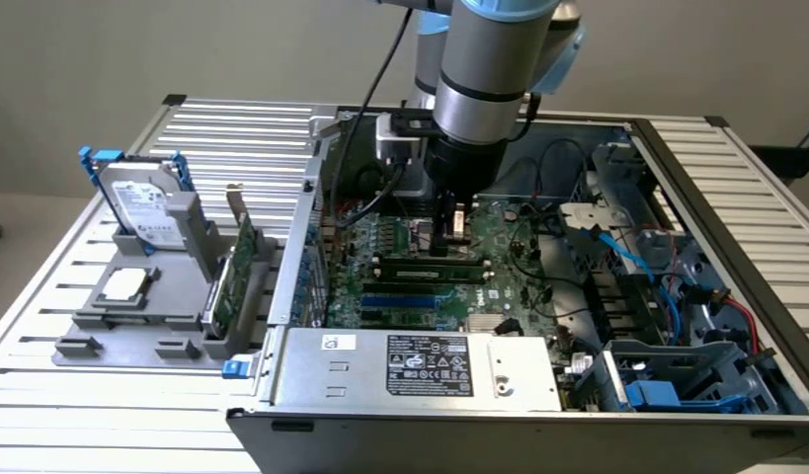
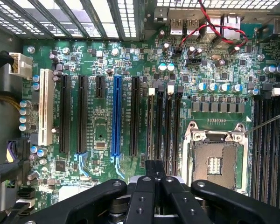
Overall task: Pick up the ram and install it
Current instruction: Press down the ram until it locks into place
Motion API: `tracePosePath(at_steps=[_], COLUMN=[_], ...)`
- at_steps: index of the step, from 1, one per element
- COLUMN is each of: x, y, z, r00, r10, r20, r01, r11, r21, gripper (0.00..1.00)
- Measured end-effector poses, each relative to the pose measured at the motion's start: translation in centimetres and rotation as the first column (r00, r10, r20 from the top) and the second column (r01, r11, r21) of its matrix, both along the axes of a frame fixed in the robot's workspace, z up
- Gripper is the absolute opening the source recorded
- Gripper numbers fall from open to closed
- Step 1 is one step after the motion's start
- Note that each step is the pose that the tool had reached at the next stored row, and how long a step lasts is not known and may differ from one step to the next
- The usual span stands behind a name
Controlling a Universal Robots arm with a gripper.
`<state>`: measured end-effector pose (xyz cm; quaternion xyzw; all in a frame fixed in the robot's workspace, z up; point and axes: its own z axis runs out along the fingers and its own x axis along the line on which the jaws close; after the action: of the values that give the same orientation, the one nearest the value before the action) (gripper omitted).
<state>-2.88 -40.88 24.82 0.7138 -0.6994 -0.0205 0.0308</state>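
Note:
My gripper (image 1: 453, 233) hangs low over the motherboard (image 1: 510, 286) inside the open computer case, its fingers shut with nothing visible between them. The ram (image 1: 434, 265), a long narrow stick with dark chips, sits along a motherboard slot just in front of the fingertips, and I cannot tell whether they touch it. In the wrist view the shut gripper (image 2: 155, 169) points down over one end of the black memory slots (image 2: 164, 126), beside the blue slot (image 2: 115, 116).
A grey holder (image 1: 127, 326) at the exterior view's left carries a hard drive (image 1: 147, 212) and an upright green expansion card (image 1: 242, 262). The power supply (image 1: 418, 365) fills the case front. Blue and red cables (image 1: 635, 262) and drive cages crowd the right. The CPU socket (image 2: 214, 161) lies near the slots.

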Motion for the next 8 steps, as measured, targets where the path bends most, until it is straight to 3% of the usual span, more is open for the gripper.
tracePosePath(at_steps=[8], x=[0.00], y=[0.00], z=[0.00], r00=[1.0000], r10=[0.000], r20=[0.0000], r01=[0.000], r11=[1.0000], r21=[0.0000], gripper=[0.11])
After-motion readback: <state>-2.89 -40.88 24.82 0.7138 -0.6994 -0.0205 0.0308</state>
